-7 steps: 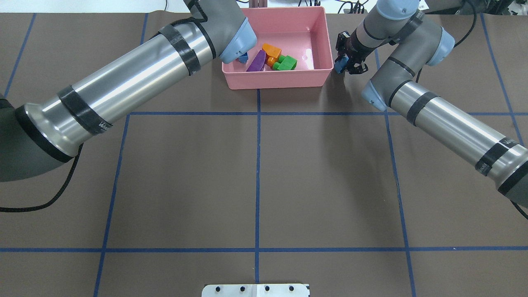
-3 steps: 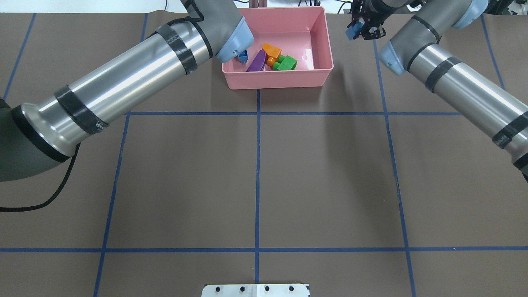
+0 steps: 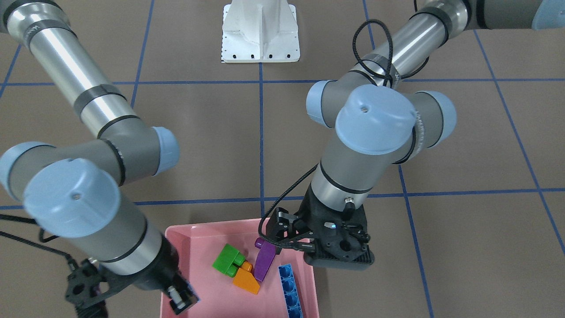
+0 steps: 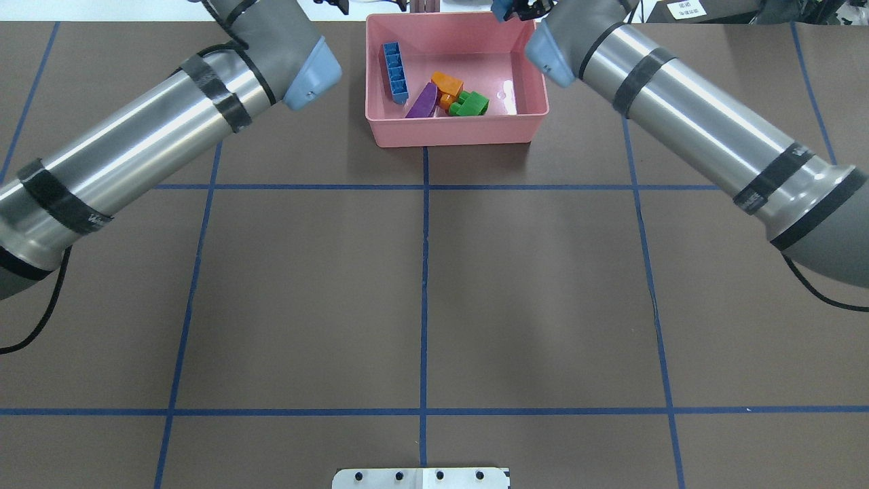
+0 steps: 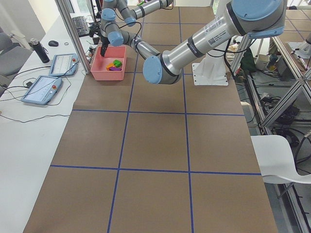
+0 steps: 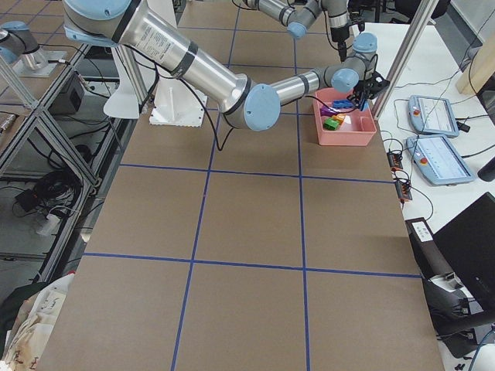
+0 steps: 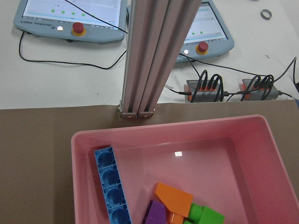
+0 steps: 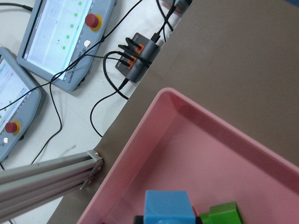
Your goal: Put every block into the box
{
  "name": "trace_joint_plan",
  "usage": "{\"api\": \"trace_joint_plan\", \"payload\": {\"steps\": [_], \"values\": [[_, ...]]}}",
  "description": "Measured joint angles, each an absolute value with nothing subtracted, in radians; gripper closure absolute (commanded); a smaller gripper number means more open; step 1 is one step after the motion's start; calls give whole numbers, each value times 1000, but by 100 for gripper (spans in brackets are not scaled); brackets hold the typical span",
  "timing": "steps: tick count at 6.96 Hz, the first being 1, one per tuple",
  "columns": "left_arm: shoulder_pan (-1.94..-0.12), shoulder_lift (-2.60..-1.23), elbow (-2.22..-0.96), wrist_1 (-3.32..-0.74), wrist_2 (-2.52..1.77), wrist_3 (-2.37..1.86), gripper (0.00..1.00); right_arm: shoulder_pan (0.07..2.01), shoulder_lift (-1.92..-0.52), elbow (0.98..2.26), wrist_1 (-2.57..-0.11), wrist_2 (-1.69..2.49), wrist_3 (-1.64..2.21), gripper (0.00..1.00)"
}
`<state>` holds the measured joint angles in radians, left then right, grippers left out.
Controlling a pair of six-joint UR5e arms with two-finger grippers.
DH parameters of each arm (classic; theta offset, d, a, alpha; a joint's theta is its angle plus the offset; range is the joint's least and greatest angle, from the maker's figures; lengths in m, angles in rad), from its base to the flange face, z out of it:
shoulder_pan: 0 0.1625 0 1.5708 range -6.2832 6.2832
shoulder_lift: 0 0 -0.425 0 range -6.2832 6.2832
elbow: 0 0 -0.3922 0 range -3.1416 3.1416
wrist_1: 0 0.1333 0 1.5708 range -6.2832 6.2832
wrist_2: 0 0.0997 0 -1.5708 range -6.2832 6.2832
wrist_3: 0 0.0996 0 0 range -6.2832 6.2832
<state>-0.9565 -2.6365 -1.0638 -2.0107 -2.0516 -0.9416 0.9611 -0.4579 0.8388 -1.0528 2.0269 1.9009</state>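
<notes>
Payload: light-blue block (image 8: pixel 168 205) pinched by right gripper (image 4: pixel 509 8) over box (image 4: pixel 455 129) corner, to drop.
Left gripper (image 3: pixel 270 236): spread, over box.

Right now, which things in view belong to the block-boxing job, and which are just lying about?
Job: pink box, long blue block, purple block, orange block, green block, light-blue block held by the right gripper.
Lying about: touchscreen pendants, cable hub, aluminium post, white robot base.
</notes>
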Motion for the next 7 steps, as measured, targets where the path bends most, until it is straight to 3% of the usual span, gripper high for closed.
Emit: {"api": "trace_joint_plan", "payload": {"steps": [2, 3, 7], "values": [[-1050, -2466, -1167, -2004, -2162, -814, 0, 862, -467, 896, -1059, 1929, 1836, 0], [-1107, -2383, -1217, -1979, -2199, -724, 0, 870, -529, 993, -1064, 1956, 1780, 0], [-1218, -1961, -1650, -1692, -2219, -328, 0, 1185, -1043, 1426, -1067, 2337, 1343, 0]]}}
